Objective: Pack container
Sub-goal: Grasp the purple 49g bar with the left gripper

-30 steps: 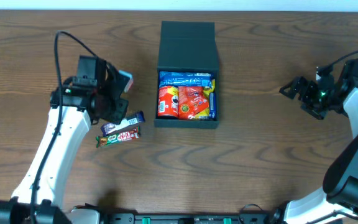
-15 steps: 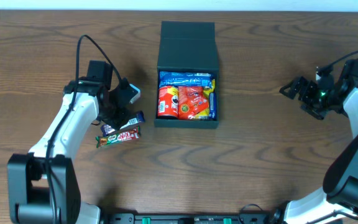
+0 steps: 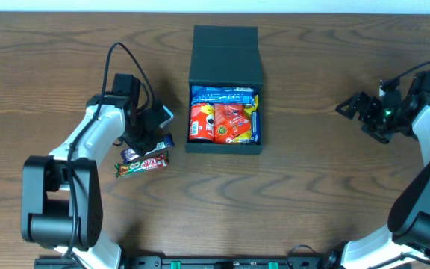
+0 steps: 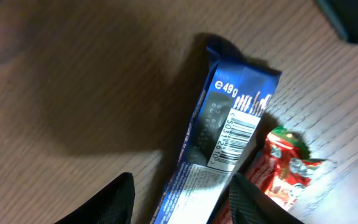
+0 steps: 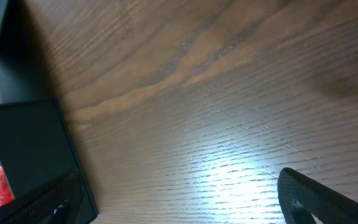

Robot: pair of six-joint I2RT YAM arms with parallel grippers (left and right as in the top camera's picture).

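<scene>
Nearest the robot, a red bar [image 3: 142, 163] lies flat on the surface [image 3: 312, 187]. A blue bar [image 4: 225, 134] lies just beside it on the far side, close enough that I cannot tell whether they touch. The left fingers [image 4: 114, 200] hang low over the blue bar, spread, one on each side of its near end and pinching nothing.

The step in hand looks like picking up the blue bar. The next move would call for settling lower, pressing the fingers onto the wrapper's long edges without catching the red bar, then carrying it across to the box.

The container [image 3: 225, 148] sits at the middle of the surface, to the right of both bars and near them. It already looks well filled. A red can [image 3: 200, 122] lies at its left and an orange packet [image 3: 234, 123] beside that. A yellow item [image 3: 254, 112] runs along the right wall, and a blue packet [image 3: 222, 94] lies across the back. Little free room shows, so the bars would probably have to go on top. Its lid [image 3: 226, 56] is folded open beyond the box.

The right fingers [image 5: 309, 199] are spread wide and empty, well apart from the container on its right.
</scene>
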